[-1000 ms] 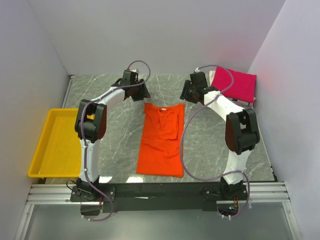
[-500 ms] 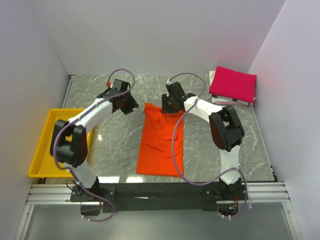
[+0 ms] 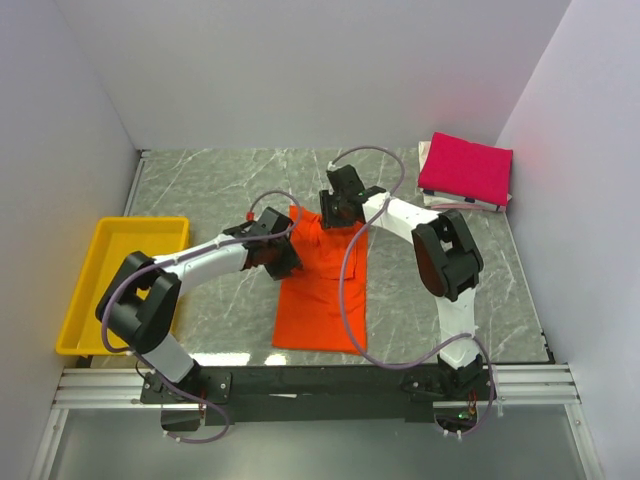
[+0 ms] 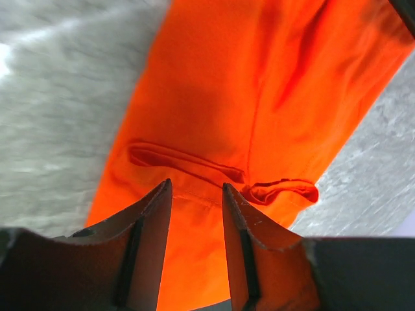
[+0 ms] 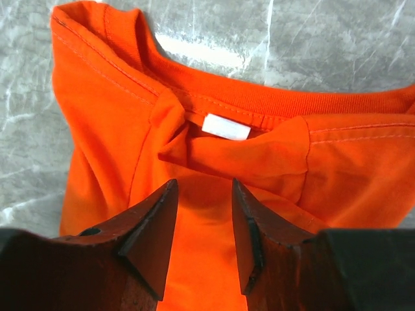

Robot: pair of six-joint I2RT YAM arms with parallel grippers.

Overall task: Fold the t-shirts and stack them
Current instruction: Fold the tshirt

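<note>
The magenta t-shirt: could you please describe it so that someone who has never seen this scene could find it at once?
Start from the grey marble table and go to its far right corner, by the walls. There lies the magenta t-shirt, folded into a neat rectangle. Unlike the orange t-shirt, which is spread long in the middle, it is pink and compact.

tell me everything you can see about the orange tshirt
The plain bright orange cloth t-shirt lies flat on the grey marbled table, sides folded inward into a narrow strip, collar at the far end with a white neck label. The left end effector is over its left edge, the right end effector over the collar, jaws apart; contact unclear.
</note>
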